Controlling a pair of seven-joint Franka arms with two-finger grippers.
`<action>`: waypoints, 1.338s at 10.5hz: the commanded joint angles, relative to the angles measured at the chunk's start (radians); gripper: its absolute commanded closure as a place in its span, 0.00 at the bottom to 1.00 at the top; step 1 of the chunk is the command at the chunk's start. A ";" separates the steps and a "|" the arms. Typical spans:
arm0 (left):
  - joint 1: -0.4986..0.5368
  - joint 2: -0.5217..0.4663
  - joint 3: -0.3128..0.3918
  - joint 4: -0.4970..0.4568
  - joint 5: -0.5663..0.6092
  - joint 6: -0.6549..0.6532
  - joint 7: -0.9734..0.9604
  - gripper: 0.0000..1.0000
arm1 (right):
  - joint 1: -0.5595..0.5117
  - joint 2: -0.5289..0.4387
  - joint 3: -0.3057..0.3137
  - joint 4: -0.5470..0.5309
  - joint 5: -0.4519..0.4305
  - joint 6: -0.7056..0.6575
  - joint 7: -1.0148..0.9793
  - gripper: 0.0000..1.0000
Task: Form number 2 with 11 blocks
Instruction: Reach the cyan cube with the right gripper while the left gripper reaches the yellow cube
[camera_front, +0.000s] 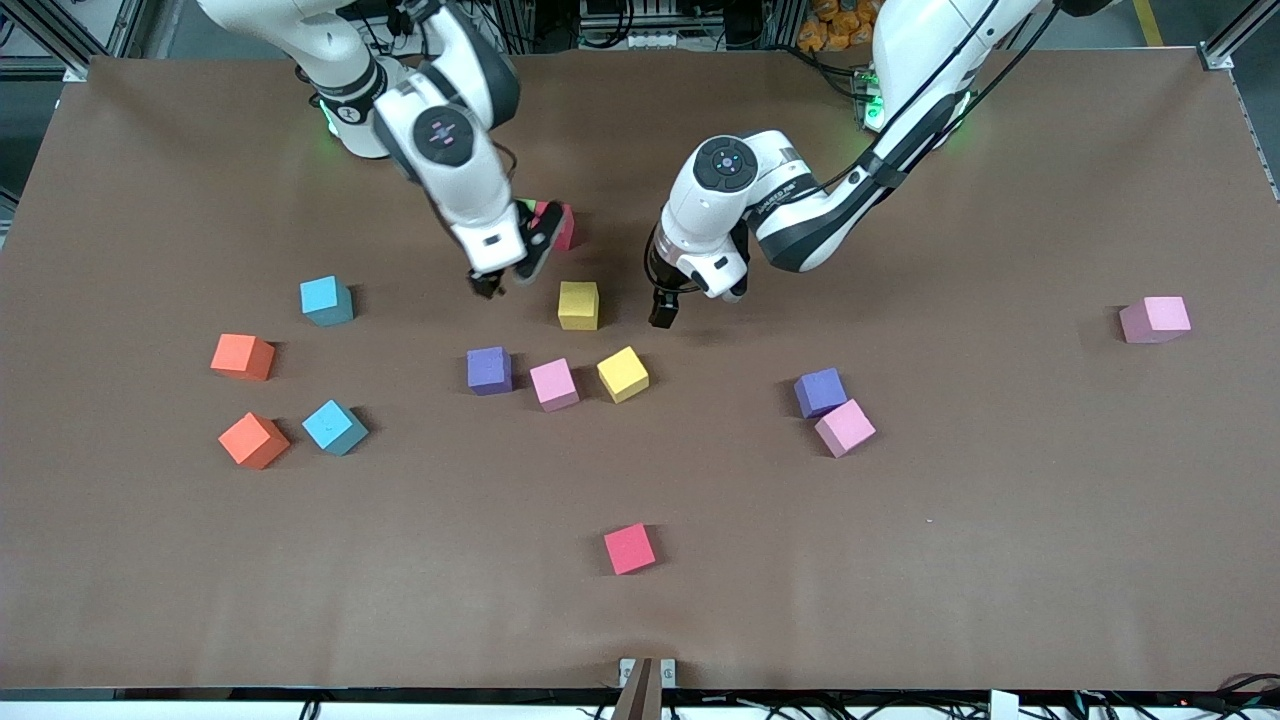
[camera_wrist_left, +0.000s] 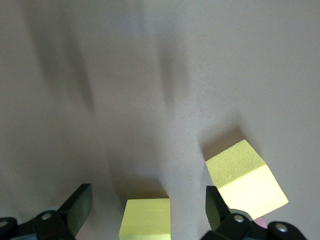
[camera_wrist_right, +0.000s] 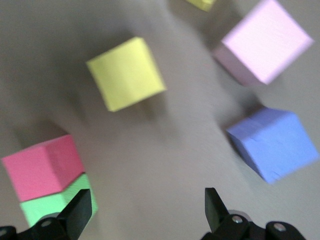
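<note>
Your left gripper (camera_front: 664, 312) and right gripper (camera_front: 497, 284) are both hovering wide and empty, flanking the upper-centre yellow block (camera_front: 578, 305); remaining blocks are lying scattered across the worktop (camera_front: 1000, 560).

Brown table (camera_front: 1000, 560); possibly green block (camera_wrist_right: 50, 206).

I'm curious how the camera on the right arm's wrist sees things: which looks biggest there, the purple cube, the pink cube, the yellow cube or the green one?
1. Purple foam cube and pale pink foam cube: alike
2. Yellow foam cube
3. Green foam cube, partly hidden by the gripper finger

Nearness, not true size, sets this order.
</note>
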 joint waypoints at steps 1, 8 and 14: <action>-0.009 0.008 0.004 0.029 0.027 0.000 -0.001 0.00 | -0.099 0.017 0.008 0.043 -0.002 -0.003 0.047 0.00; -0.092 0.130 0.144 0.247 0.023 0.071 -0.082 0.00 | -0.222 0.198 -0.136 0.297 0.001 -0.012 0.194 0.00; -0.117 0.198 0.195 0.248 -0.031 0.315 -0.242 0.00 | -0.291 0.293 -0.153 0.397 -0.016 -0.016 0.349 0.00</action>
